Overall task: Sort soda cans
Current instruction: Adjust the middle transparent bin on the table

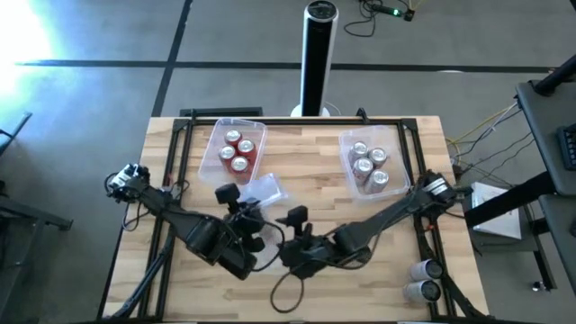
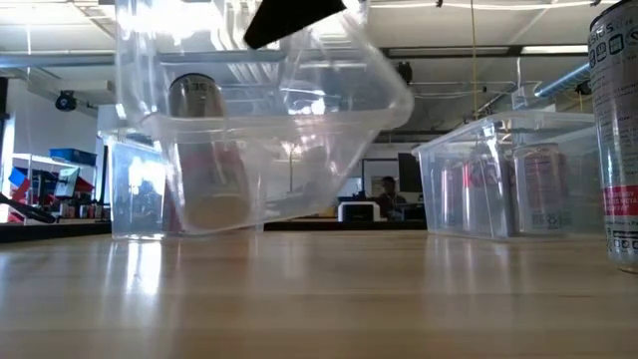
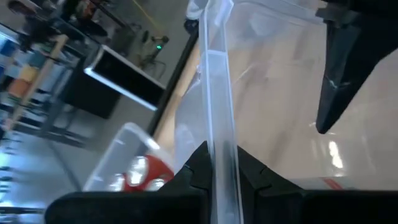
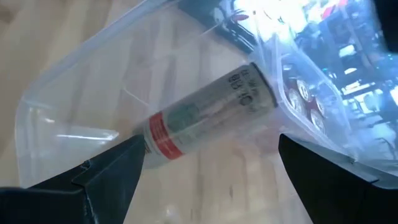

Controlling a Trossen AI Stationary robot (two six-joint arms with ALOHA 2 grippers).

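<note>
Soda cans: four red ones (image 1: 238, 150) stand in the clear tub (image 1: 214, 144) at upper left of the high view; four silver-topped ones (image 1: 368, 165) fill the clear tub (image 1: 346, 153) at upper right, their body colours hidden by the straight-down angle.
Silver-grey can (image 4: 202, 115): stands leaning inside a third, tilted clear tub (image 1: 266, 188) at the middle of the high view; it carries a red band near one end, and its print is too blurred to read.
Tilted tub in the low view: one end is raised off the wooden table (image 1: 315, 171), with the can (image 2: 204, 150) showing through the wall at centre left.
Stray cans: two silver-grey ones (image 1: 425, 279) stand at the lower right edge of the table; one of them is cut off at the right edge of the low view.
Left gripper (image 3: 217, 169): fingers pinched on the tilted tub's rim, one each side of the wall, at the bottom centre of the left wrist view.
Right gripper (image 4: 208, 168): fingers spread wide apart, holding nothing, just in front of the tilted tub and the can in it; in the high view it is lost among the dark arm links.
Background: a person sits far back in the low view, visible in the gap between the tubs.
</note>
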